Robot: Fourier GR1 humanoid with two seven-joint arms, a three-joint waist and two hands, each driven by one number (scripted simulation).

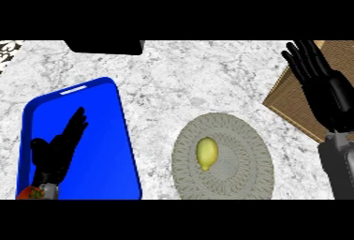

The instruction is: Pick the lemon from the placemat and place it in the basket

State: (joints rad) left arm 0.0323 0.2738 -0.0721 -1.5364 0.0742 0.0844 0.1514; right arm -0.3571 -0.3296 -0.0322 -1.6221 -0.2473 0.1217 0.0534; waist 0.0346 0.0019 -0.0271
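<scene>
Here the lemon [207, 153] lies on the round grey placemat [243, 154], close to the mat's centre and slightly toward its left half, its long axis running up and down the view. Nothing touches it.

The placemat rests flat on the pale marbled bench [180, 75]. To the left of the placemat, just beside it with a narrow strip of bench between, sits a blue tray [104, 122] with rounded corners and a raised rim. Up and to the right of the placemat is the brown woven basket [294, 101], set at an angle, with only its near corner and part of one side visible; it is near the placemat but not touching it.

The left hand [59, 145] is over the blue tray, well to the left of the placemat, its fingers straight and pointing up the view, holding nothing. The right hand [314, 65] shows to the upper right of the placemat, over the basket's edge, fingers extended and spread, also holding nothing; its grey forearm [339, 164] comes in along the right edge.

Beyond the placemat, at the far side of the bench, a dark flat-sided object [104, 46] shows only in part.
</scene>
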